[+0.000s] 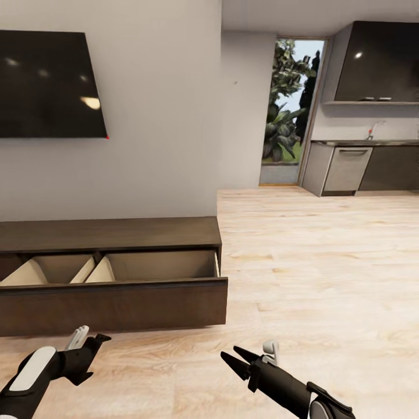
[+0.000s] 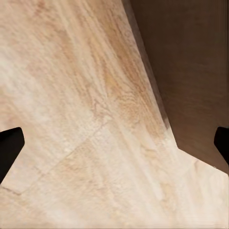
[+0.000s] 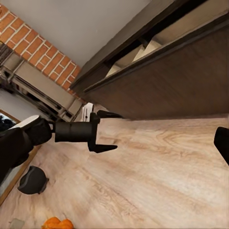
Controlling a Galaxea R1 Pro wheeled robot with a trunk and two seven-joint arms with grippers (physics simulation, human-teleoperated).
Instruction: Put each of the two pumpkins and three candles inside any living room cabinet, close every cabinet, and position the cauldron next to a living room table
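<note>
Pale wood-plank flooring [image 1: 302, 262] runs from a grey wall with a dark screen [image 1: 46, 84] to a kitchen beyond. Both arms reach low and forward above it: the left gripper [image 1: 93, 340] and the right gripper [image 1: 235, 358] each have fingers spread, holding nothing. Ahead, the long, low dark-brown wood cabinet [image 1: 110, 233] lies along the wall, a long drawer pulled out. Behind the left arm, the right wrist view shows a squat matte-black cauldron [image 3: 32, 180] and a bright-orange pumpkin [image 3: 57, 223] on the floor.
</note>
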